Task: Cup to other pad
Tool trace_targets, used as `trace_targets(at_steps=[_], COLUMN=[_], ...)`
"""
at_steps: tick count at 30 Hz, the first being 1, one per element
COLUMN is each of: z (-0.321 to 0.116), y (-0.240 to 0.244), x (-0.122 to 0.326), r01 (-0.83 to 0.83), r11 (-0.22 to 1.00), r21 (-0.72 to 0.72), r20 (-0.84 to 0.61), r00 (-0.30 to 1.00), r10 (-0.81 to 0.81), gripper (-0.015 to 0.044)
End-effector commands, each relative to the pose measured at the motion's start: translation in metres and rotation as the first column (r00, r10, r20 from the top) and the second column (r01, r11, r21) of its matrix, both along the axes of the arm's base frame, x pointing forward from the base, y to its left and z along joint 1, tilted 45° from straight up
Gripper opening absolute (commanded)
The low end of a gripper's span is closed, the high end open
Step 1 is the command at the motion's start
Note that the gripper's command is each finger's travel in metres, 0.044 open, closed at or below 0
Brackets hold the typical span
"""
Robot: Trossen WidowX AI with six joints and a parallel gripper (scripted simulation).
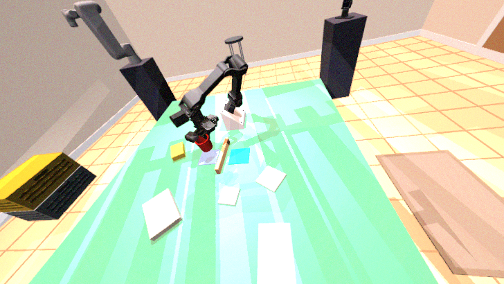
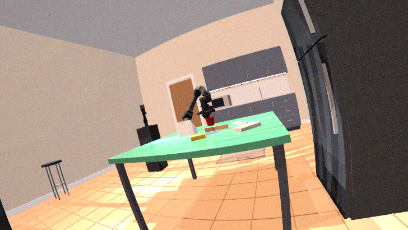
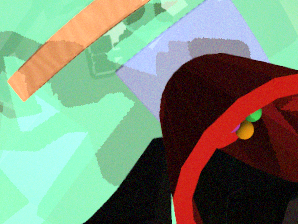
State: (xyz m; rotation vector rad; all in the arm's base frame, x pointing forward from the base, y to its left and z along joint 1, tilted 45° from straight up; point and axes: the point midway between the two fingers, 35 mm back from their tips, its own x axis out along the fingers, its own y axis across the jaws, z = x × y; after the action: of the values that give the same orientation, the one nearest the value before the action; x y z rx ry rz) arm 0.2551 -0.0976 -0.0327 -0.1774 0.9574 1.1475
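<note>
the gripper is clamped on the rim of the red cup, which hangs tilted above the pale lilac pad and the green table. marbles sit inside the cup. beyond the lilac pad lies a wooden bar, and past the bar the cyan pad.

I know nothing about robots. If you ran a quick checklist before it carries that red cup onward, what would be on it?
1. Gripper shut on the red cup: ok.
2. Cup off the lavender pad: ok, it hangs above it.
3. Marbles inside the cup: ok, some visible.
4. Cup level: not ok, it looks tilted in the top view.
5. Cyan pad free to receive it: ok.
6. Wooden bar lies between the pads: not ok, cup must pass over it.
</note>
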Motion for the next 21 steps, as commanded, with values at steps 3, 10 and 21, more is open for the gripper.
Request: trace_targets(at_steps=[3, 10, 21], z=[0.012, 0.023, 0.042], y=[0.01, 0.021, 0.04], x=[0.002, 0.006, 0.011], r01=[0.005, 0.005, 0.005], r11=[1.0, 1.0, 1.0], r21=[-0.001, -0.001, 0.0], r20=[0.004, 0.004, 0.005], r00=[1.0, 1.0, 1.0], r10=[-0.005, -0.005, -0.005], gripper=[0.0, 0.0, 0.0])
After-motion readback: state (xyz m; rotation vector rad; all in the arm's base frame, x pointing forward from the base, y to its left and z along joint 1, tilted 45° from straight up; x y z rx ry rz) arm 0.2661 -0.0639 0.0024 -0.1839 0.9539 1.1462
